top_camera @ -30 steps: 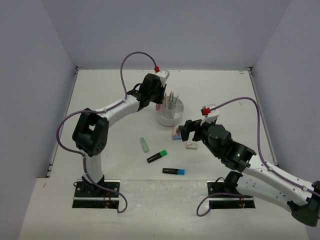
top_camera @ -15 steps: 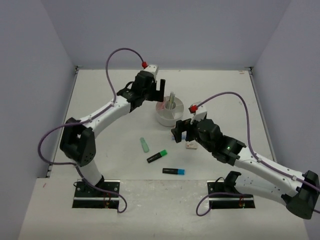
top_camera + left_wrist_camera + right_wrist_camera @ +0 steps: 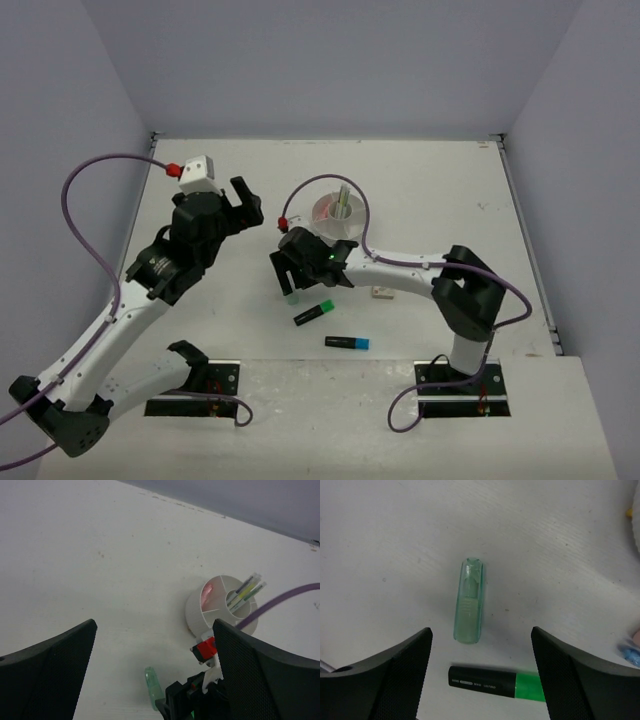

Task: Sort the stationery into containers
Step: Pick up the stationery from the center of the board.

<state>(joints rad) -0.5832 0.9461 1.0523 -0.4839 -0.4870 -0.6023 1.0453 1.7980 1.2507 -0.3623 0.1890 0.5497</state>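
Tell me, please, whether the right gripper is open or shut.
Open: the right gripper has its fingers wide apart, with the mint marker lying untouched on the table between them.

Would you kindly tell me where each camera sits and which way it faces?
Top external: high behind the left arm and right arm, both in view, looking down at the table.
Left wrist: raised on the left arm, facing the organiser; its open jaws frame the view.
Right wrist: low, looking down on the mint marker; open jaws either side.
Both wrist views share that marker.
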